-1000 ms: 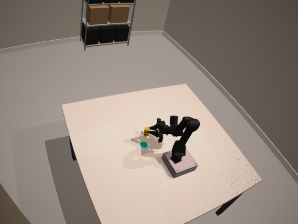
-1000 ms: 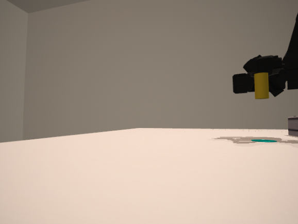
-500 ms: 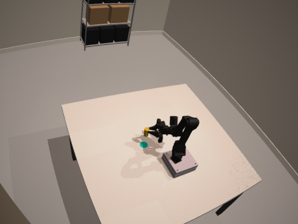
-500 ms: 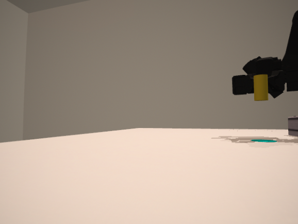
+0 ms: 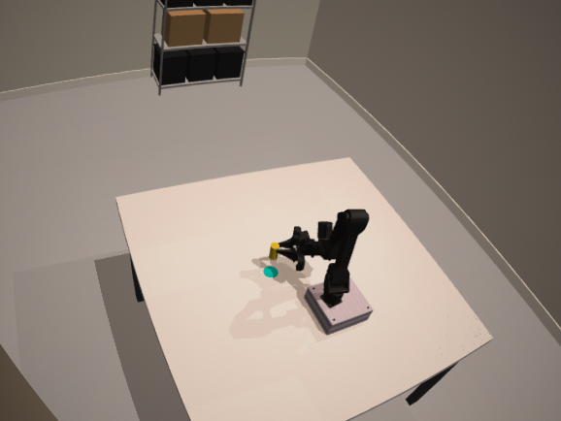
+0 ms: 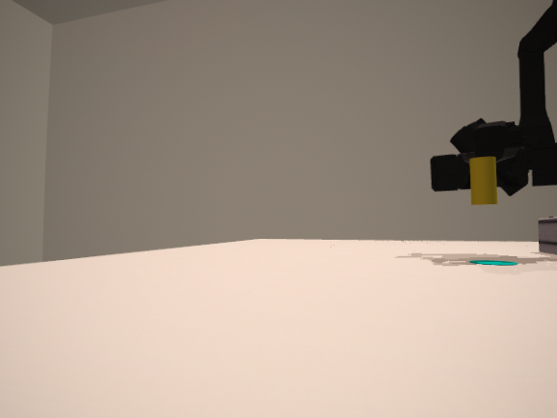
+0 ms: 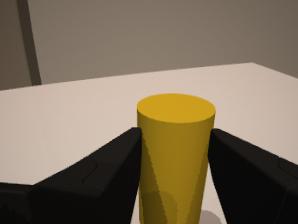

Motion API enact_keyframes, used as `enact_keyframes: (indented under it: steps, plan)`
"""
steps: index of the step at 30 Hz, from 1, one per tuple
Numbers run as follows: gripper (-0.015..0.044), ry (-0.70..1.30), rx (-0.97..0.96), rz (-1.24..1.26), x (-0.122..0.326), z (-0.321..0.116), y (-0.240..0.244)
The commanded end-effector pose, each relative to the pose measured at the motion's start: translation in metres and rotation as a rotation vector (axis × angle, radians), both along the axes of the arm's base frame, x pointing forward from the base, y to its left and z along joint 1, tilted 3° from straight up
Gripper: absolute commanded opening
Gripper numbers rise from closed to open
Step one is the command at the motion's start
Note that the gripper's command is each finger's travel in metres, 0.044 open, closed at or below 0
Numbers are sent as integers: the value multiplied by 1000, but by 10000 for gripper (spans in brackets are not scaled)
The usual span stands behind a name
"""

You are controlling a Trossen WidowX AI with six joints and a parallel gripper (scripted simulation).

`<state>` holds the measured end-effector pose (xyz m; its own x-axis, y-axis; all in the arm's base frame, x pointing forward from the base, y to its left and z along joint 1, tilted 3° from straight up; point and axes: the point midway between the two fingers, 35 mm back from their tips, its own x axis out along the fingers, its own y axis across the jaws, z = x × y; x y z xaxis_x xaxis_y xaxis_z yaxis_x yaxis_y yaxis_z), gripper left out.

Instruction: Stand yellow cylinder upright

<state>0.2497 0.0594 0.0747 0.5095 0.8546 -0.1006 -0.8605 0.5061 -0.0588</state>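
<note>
Yellow cylinder hangs upright in the gripper's grasp above the table

From where I stand, the gripper has the yellow cylinder pinched between its two fingers, one against each side, near the cylinder's upper end. The cylinder stands about upright, its flat top just above the fingertips and the rest of it reaching down below them. Beneath the gripper lies the table, well apart from the cylinder's bottom end. The cyan circle is flat on the tabletop, lower than the gripper, with nothing standing on it. Behind the gripper, the black arm bends up and back over to its pale base, which sits on the same table.
</note>
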Motion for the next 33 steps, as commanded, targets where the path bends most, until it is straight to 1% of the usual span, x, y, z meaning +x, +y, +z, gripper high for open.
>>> enact_keyframes:
  steps: [1, 33]
  plan:
    - [105, -3, 2, 5, 0, -5, 0]
    - [105, 0, 2, 5, -6, -59, 1]
